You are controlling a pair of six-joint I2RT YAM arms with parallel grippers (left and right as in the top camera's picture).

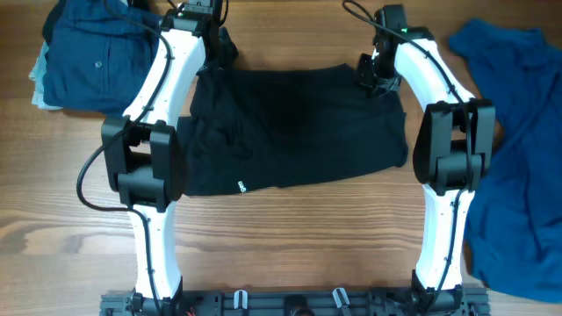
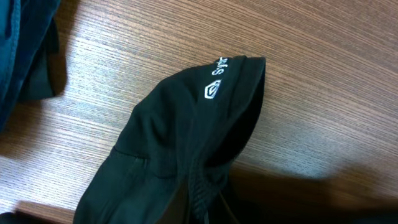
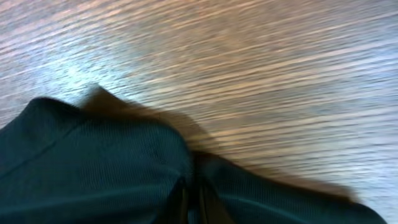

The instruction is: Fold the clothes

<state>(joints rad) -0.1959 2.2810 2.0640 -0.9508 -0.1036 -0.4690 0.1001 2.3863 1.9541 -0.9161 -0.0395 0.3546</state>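
1. Folding of the black garment [image 1: 290,123] is the step in hand. It lies spread in the middle of the table [image 1: 290,246], between the two arms, with its near hem toward the robot's base.
2. The left gripper [image 1: 216,48] sits at the garment's far left corner. In the left wrist view the cloth tents up off the wood, casts a shadow and draws into a pucker at the bottom edge. A white logo [image 2: 214,78] shows near the tip of the raised fold. The fingers themselves are out of sight, but the gathered fabric suggests the pincer is clamped on it.
3. The right gripper [image 1: 373,75] is at the far right corner. Its wrist view is blurred, yet the dark cloth there also bunches to a crease at the bottom centre with shadow beneath, so this pincer appears closed on the garment too.
4. A folded blue pile [image 1: 92,53] rests at the far left of the table. A loose blue garment [image 1: 518,132] sprawls along the right side, just beside the right arm.
5. Judged from this, the first fold is only beginning: the far edge is caught and slightly raised, and nothing is doubled over yet.
6. The next move calls for the right gripper to open and close again at the far right corner, while the left holds still.
7. A shallow pinch could slip mid-carry and leave a skewed fold.
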